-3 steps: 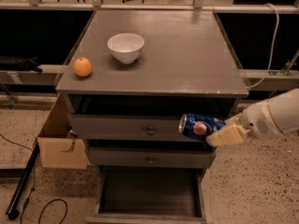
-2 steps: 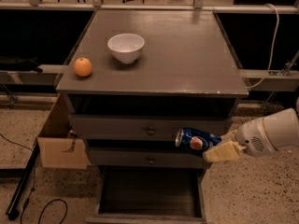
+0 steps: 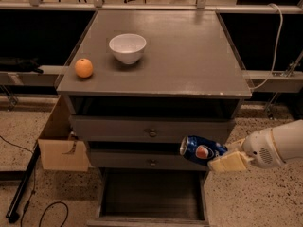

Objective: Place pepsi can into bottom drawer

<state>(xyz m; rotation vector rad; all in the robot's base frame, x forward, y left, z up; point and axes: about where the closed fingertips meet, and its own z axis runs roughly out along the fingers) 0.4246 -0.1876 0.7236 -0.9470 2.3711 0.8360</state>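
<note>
My gripper [image 3: 226,161] comes in from the right on a white arm and is shut on the pepsi can [image 3: 201,151]. The blue can lies on its side in the air, its silver end pointing left, in front of the right part of the two upper drawer fronts. The bottom drawer [image 3: 151,211] is pulled open below, a wide dark grey tray with low walls. The can hangs above the drawer's right side, clear of it.
A white bowl [image 3: 128,48] and an orange [image 3: 84,67] sit on the grey cabinet top [image 3: 189,56]. Two upper drawers with small knobs [image 3: 152,132] are nearly closed. A cardboard box [image 3: 60,148] stands left of the cabinet. A black cable lies on the floor at lower left.
My gripper has carried the can downward and slightly left, from level with the upper drawer front to lower, over the open bottom drawer.
</note>
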